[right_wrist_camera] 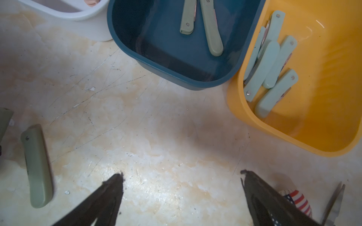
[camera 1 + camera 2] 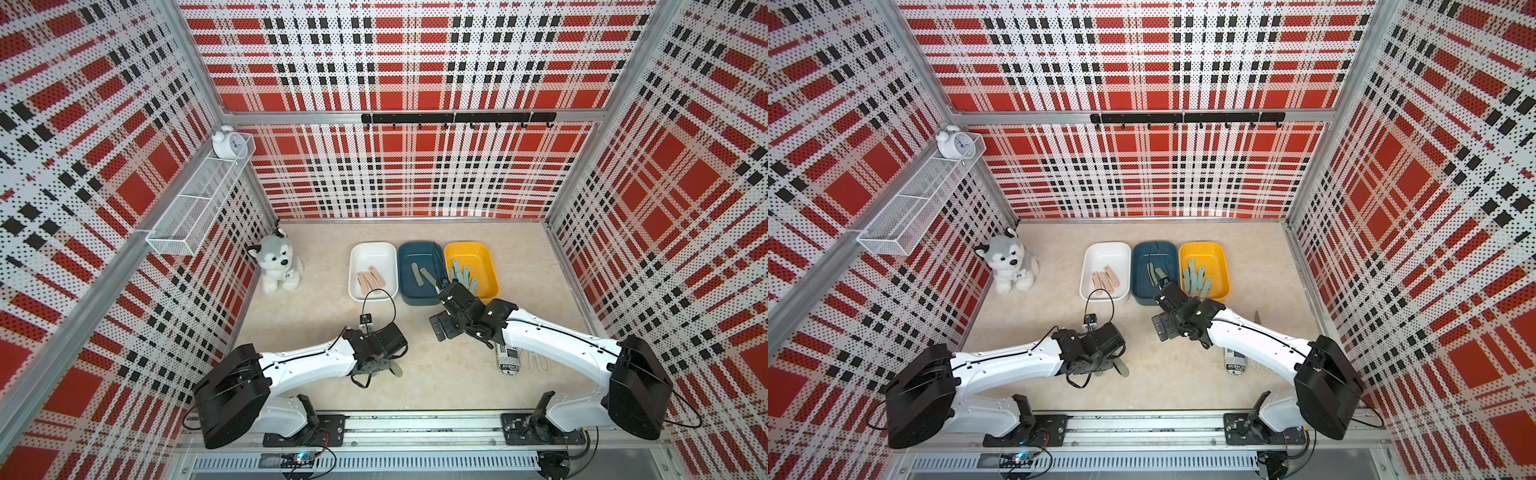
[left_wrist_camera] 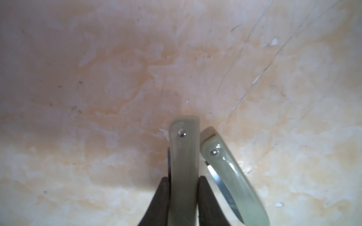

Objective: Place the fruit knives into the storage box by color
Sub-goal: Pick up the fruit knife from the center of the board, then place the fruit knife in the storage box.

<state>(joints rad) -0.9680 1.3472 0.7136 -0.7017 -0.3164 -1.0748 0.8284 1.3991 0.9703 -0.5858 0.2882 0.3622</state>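
Left gripper (image 3: 183,179), arm stretched low, clamps a sage knife (image 3: 184,152); right gripper (image 1: 181,173) gapes wide.

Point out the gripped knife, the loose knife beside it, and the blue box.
gripped knife (image 3: 184,156), left wrist view, handle middle.
loose knife (image 3: 231,180), left wrist view, handle middle.
blue box (image 1: 195,86), right wrist view, near rim.

Two dark fingers (image 3: 160,199) of the left arm clamp a sage-green folded knife (image 3: 184,156) by its long edges. Its riveted free end projects beyond them over the scratched, marbled beige counter (image 3: 98,78). Taking that free end as twelve o'clock, a second sage-green knife (image 3: 235,182) lies just beside at three o'clock, steel blade edge partly exposed, riveted end angled toward eleven o'clock. Contact between them is indeterminate.
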